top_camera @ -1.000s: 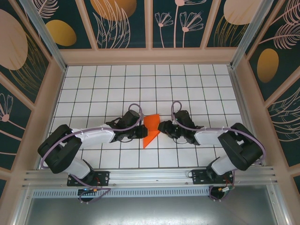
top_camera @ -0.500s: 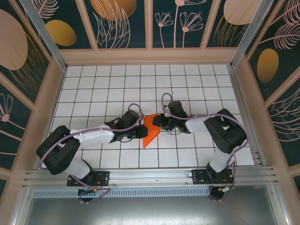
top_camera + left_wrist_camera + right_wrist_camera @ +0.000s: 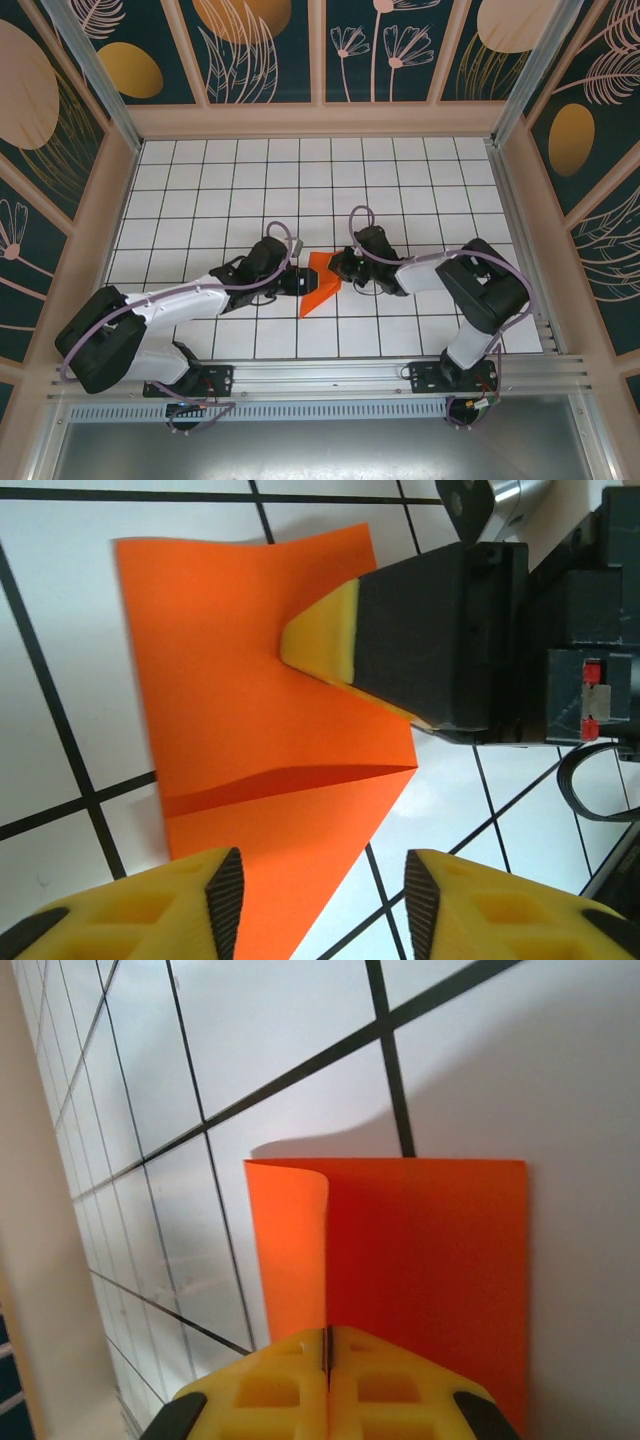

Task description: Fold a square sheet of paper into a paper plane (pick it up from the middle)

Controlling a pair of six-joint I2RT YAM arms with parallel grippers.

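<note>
While the right pincer (image 3: 328, 1340) clamps the orange paper (image 3: 430, 1260), the left pincer (image 3: 325, 900) gapes.

My two arms reach inward over the white tiled table (image 3: 200, 170) and meet near its middle. The folded orange paper (image 3: 319, 290) lies between them, its point toward the near edge. My left pincer (image 3: 297, 283) is at its left side, my right pincer (image 3: 336, 268) at its far right corner

Light: we see bright, even overhead light | Shadow: soft grey patch on the white tiled table (image 3: 480, 1080) just beyond the folded bright orange paper sheet (image 3: 420, 1260) | Blur: we find the yellow foam fingertips (image 3: 130, 905) below it soft
</note>
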